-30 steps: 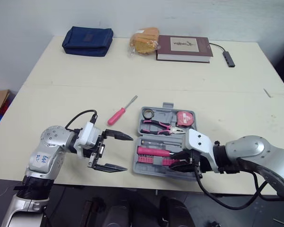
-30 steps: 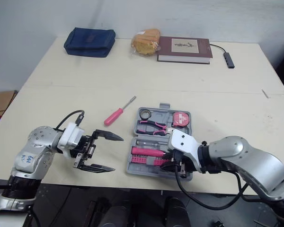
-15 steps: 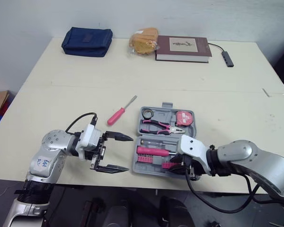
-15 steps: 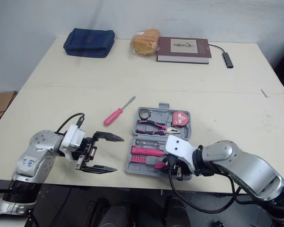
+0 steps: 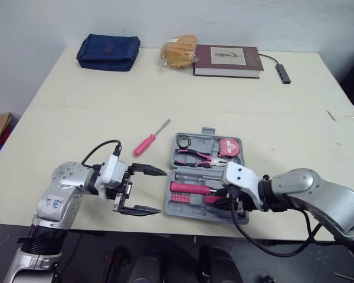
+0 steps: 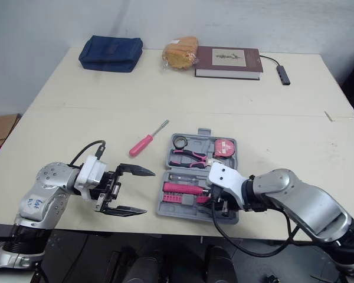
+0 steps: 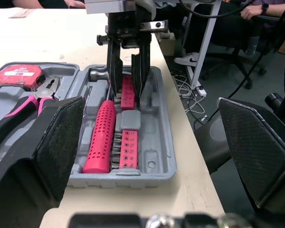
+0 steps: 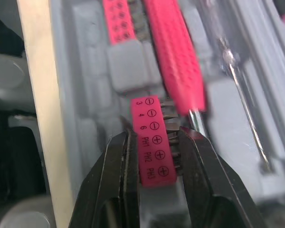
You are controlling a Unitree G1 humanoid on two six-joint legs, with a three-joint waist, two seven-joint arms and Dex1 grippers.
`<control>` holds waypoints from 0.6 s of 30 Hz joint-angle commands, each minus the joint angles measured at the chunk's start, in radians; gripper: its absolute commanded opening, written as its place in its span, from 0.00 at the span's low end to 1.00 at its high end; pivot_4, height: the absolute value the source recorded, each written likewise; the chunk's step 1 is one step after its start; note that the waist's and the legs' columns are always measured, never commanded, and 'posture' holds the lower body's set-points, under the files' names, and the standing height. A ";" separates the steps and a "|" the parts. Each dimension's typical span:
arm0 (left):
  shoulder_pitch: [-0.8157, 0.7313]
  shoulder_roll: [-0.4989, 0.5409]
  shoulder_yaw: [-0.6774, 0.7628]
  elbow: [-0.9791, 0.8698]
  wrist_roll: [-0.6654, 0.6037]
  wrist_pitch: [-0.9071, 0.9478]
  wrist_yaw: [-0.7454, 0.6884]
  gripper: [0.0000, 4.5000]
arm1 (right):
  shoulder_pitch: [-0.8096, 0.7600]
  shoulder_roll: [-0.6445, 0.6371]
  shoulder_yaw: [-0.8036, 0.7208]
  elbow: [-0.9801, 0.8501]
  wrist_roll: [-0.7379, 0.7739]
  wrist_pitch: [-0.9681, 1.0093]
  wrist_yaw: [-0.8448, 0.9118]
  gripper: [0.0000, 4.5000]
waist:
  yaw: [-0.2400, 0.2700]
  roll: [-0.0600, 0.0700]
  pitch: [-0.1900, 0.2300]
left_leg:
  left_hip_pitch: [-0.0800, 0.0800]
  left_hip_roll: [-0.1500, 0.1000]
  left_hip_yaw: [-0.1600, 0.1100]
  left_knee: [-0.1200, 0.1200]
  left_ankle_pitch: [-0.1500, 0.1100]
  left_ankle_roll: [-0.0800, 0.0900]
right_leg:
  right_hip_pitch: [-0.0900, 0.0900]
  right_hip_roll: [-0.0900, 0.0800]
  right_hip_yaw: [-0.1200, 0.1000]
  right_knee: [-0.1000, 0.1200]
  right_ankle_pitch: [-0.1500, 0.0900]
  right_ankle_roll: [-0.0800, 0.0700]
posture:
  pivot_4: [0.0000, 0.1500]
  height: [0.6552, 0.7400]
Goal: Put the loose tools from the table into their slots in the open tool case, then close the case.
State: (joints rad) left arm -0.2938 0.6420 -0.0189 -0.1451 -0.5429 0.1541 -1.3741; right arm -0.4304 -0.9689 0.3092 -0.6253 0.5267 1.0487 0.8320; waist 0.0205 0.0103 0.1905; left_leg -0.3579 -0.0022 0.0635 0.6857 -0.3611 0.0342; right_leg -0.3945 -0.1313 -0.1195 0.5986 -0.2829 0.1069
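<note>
Right gripper (image 8: 154, 137) clamped the bit holder (image 8: 151, 159), apparently seating it in the case (image 7: 133, 178); left gripper (image 5: 160, 190) stood wide open, empty.

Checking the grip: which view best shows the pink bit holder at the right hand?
Right wrist view: the pink bit holder is gripped by the right hand, marks readable. Left wrist view shows it farther off in the case; eye views have the hand mostly covering it.

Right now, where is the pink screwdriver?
In the head views, the pink screwdriver lies loose on the table, just left of the open tool case and ahead of the left hand.
</note>
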 commanded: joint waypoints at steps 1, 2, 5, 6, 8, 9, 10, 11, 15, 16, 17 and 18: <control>0.009 0.004 -0.001 -0.037 -0.005 -0.001 0.008 1.00 | -0.017 0.008 0.011 -0.034 0.008 0.007 0.023 0.18 | 0.000 0.000 0.000 | 0.000 0.000 0.000 0.000 0.000 0.000 | 0.000 0.000 0.000 0.000 0.000 0.000 | 1.00 1.00; 0.010 0.003 0.000 -0.038 -0.005 -0.001 0.011 1.00 | -0.018 0.016 0.017 -0.040 0.012 0.011 0.024 0.18 | 0.000 0.000 0.000 | 0.000 0.000 0.000 0.000 0.000 0.000 | 0.000 0.000 0.000 0.000 0.000 0.000 | 1.00 1.00; 0.015 0.005 0.001 -0.041 -0.006 -0.001 0.012 1.00 | -0.023 0.038 0.013 -0.052 0.022 0.026 0.017 0.18 | 0.000 0.000 0.000 | 0.000 0.000 0.000 0.000 0.000 0.000 | 0.000 0.000 0.000 0.000 0.000 0.000 | 1.00 1.00; 0.017 0.006 0.001 -0.042 -0.006 -0.001 0.013 1.00 | -0.023 0.043 0.011 -0.053 0.023 0.030 0.015 0.18 | 0.000 0.000 0.000 | 0.000 0.000 0.000 0.000 0.000 0.000 | 0.000 0.000 0.000 0.000 0.000 0.000 | 1.00 1.00; 0.019 0.007 0.001 -0.043 -0.006 -0.001 0.013 1.00 | -0.024 0.047 0.014 -0.048 0.012 0.030 0.011 0.18 | 0.000 0.000 0.000 | 0.000 0.000 0.000 0.000 0.000 0.000 | 0.000 0.000 0.000 0.000 0.000 0.000 | 1.00 1.00; 0.020 0.007 0.001 -0.043 -0.006 -0.002 0.014 1.00 | -0.024 0.048 0.020 -0.042 0.003 0.027 0.008 0.18 | 0.000 0.000 0.000 | 0.000 0.000 0.000 0.000 0.000 0.000 | 0.000 0.000 0.000 0.000 0.000 0.000 | 1.00 1.00; 0.019 0.006 0.000 -0.043 -0.005 -0.001 0.015 1.00 | -0.025 0.051 0.023 -0.034 -0.004 0.023 0.004 0.18 | 0.000 0.000 0.000 | 0.000 0.000 0.000 0.000 0.000 0.000 | 0.000 0.000 0.000 0.000 0.000 0.000 | 1.00 1.00; 0.018 0.005 -0.001 -0.042 -0.005 -0.001 0.016 1.00 | -0.025 0.052 0.028 -0.027 -0.012 0.019 0.003 0.18 | 0.000 0.000 0.000 | 0.000 0.000 0.000 0.000 0.000 0.000 | 0.000 0.000 0.000 0.000 0.000 0.000 | 1.00 1.00; 0.013 0.002 -0.004 -0.038 -0.004 -0.003 0.017 1.00 | -0.025 0.052 0.042 -0.013 -0.039 0.004 -0.004 0.18 | -0.001 0.000 0.000 | 0.000 0.000 0.000 0.000 0.000 0.000 | 0.000 0.000 0.000 0.000 0.000 0.000 | 1.00 1.00; 0.012 0.001 -0.005 -0.038 -0.003 -0.004 0.017 1.00 | -0.025 0.052 0.046 -0.010 -0.047 0.000 -0.007 0.18 | -0.002 0.000 0.000 | 0.000 0.000 0.000 0.000 0.000 0.000 | 0.000 0.000 0.000 0.000 0.000 0.000 | 1.00 1.00; 0.012 0.000 -0.007 -0.037 -0.003 -0.005 0.016 1.00 | -0.024 0.052 0.049 -0.010 -0.052 0.000 -0.008 0.18 | -0.002 0.000 0.000 | 0.000 0.000 0.000 0.000 0.000 0.000 | 0.000 0.000 0.000 0.000 0.000 0.000 | 1.00 1.00; 0.011 0.000 -0.007 -0.036 -0.003 -0.006 0.016 1.00 | -0.023 0.051 0.051 -0.011 -0.054 0.001 -0.008 0.18 | -0.003 0.000 0.000 | 0.000 0.000 0.000 0.000 0.000 0.000 | 0.000 0.000 0.000 0.000 0.000 0.000 | 1.00 1.00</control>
State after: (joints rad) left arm -0.2775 0.6419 -0.0208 -0.1513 -0.5428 0.1539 -1.3559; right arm -0.4523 -0.9250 0.3482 -0.6328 0.4947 1.0496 0.8361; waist 0.0176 0.0103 0.1905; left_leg -0.3578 -0.0019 0.0636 0.6857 -0.3611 0.0341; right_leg -0.3946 -0.1312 -0.1197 0.5990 -0.2829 0.1069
